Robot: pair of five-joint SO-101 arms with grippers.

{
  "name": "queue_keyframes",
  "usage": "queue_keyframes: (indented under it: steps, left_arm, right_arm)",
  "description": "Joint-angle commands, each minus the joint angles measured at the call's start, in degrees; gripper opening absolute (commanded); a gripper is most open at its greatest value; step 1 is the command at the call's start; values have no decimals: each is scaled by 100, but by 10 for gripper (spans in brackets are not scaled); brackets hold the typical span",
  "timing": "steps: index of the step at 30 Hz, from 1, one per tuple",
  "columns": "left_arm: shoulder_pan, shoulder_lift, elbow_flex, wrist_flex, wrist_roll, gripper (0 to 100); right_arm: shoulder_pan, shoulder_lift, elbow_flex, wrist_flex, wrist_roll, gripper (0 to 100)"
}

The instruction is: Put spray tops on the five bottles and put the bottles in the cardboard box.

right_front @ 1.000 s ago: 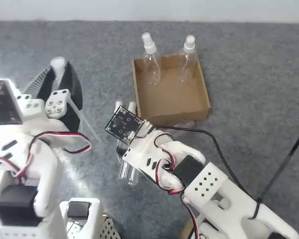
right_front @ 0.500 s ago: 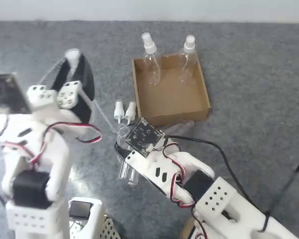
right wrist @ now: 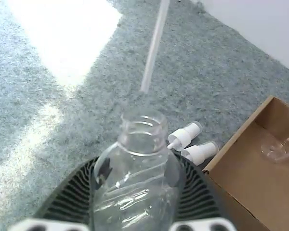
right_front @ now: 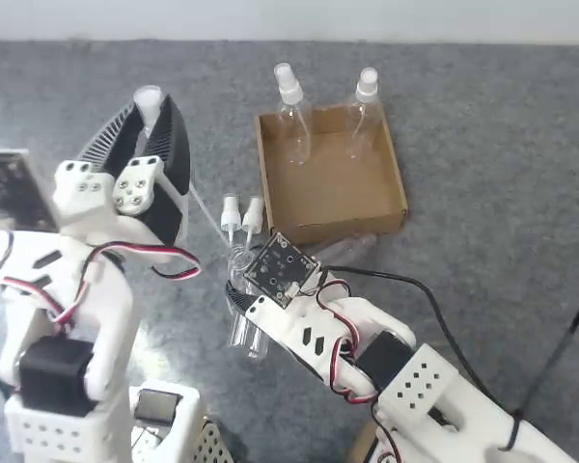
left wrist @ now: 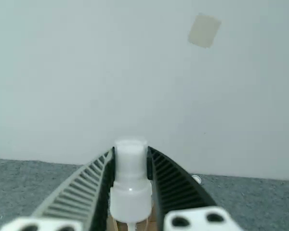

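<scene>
Grey carpet covers the table. A cardboard box holds two capped bottles standing at its far side. The right gripper clamps an uncapped bottle near the box. The left gripper pinches a spray top, its tube hanging near that bottle's neck. Two loose spray tops lie just beside the box.

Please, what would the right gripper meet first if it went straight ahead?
Probably the thin tube of the spray top in the left gripper, just beyond the mouth of the bottle; depth is unclear.
</scene>
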Motion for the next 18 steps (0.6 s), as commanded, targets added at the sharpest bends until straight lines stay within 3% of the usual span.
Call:
queue_keyframes:
  steps: [1, 14, 18]
  left_arm:
    - [88, -62, -286, -53, 26, 9]
    - [246, -105, 1015, -211, 18, 9]
    - [554, -114, 1095, 387, 18, 9]
  right_arm:
    - [-48, -207, -88, 4, -9, 6]
    - [-48, -215, -88, 13, -9, 6]
    - [-4, -259, -88, -22, -18, 6]
